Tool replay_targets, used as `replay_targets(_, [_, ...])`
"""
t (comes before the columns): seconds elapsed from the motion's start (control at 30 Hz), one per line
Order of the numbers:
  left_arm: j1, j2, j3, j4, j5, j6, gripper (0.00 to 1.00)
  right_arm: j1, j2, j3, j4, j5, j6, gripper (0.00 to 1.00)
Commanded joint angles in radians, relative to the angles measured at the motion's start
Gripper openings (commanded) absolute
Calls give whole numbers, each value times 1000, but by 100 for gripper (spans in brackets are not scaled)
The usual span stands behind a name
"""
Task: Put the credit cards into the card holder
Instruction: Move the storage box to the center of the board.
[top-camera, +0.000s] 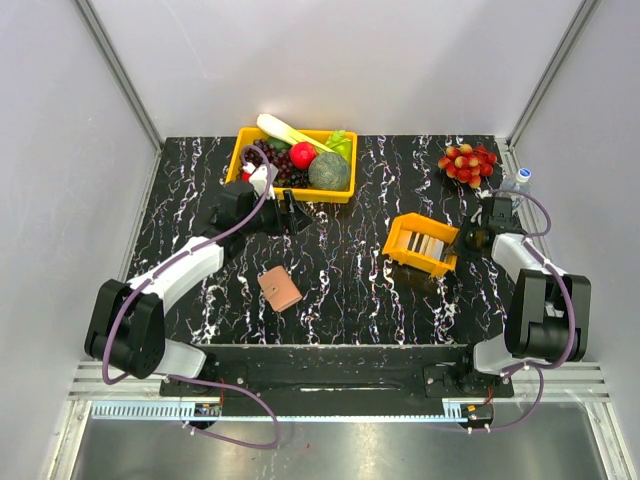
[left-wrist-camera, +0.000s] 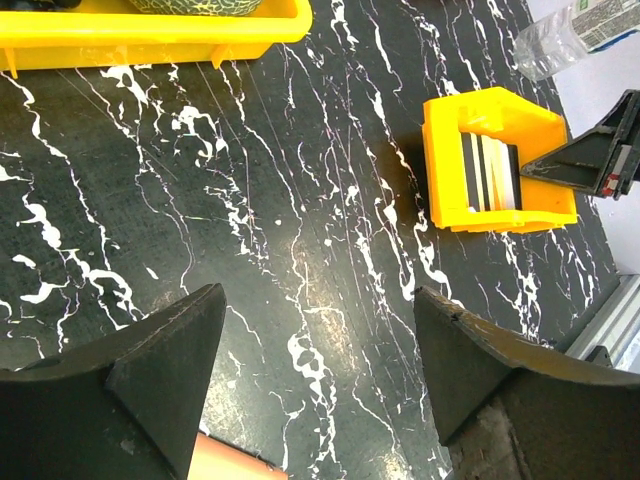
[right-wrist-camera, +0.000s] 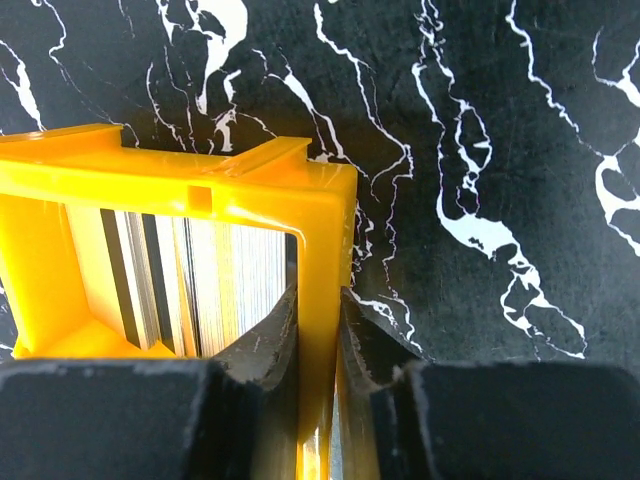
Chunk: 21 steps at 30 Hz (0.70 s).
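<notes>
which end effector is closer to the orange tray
Right. The right end effector grips a wall of the orange tray; the left end effector hangs open far off, by the yellow bin.

A black tabletop (top-camera: 350, 290) veined in white like marble fills the bottom of a pale enclosure. A plain white back wall (top-camera: 330, 60) closes the far side, with a matching left panel (top-camera: 60, 150) and right panel (top-camera: 605, 110). Slim aluminium posts (top-camera: 120, 75) mark the far corners. The light is soft and even, with no hard shadows. Ribbed metal rails (top-camera: 85, 385) run along the near edge, and nearer still lies a brushed steel sheet (top-camera: 330, 450) with a dull sheen.
</notes>
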Motion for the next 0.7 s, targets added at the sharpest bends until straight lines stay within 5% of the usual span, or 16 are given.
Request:
replay_targets(0.0, [6,-50,-19,3,-29,32,80,12,-9,96,67,-104,-90,22])
replay_targets(0.37, [6,-88,-32,-74,-83,63,81,241,152,278,-73,89,-359,16])
replay_targets(0.67, [7,-160,-124,-115,-123,32,82,246,244,431,-208,-40,-616,21])
